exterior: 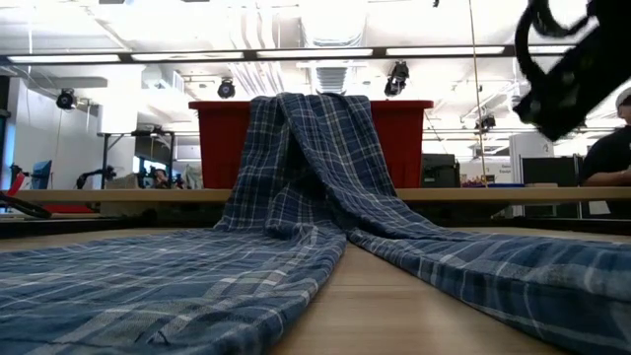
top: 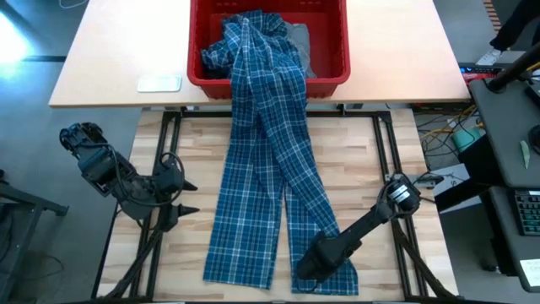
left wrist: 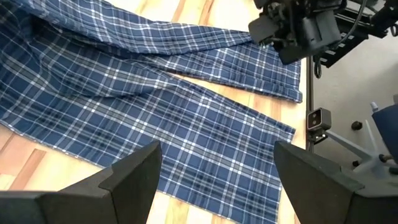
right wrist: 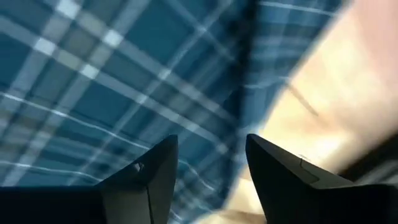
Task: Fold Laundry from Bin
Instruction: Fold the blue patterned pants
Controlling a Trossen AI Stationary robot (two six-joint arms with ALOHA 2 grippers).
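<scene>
The laundry on the table is a blue-and-white plaid garment. Its upper part hangs over the near rim of the red bin, and two long panels lie spread on the wooden table toward the near edge. A grey garment lies inside the bin. My right gripper points steeply down over the near end of the right panel, close to the cloth, fingers apart. My left gripper hangs open at the table's left, above the wood, beside the left panel. My right gripper stands open, from above, right over the plaid panel near its outer edge. Whether its fingertips touch the cloth, I cannot tell.
The bin stands on a beige table behind the wooden one, with a white flat object to its left. Bare wood shows on both sides of the garment. A person sits beyond the table at the right.
</scene>
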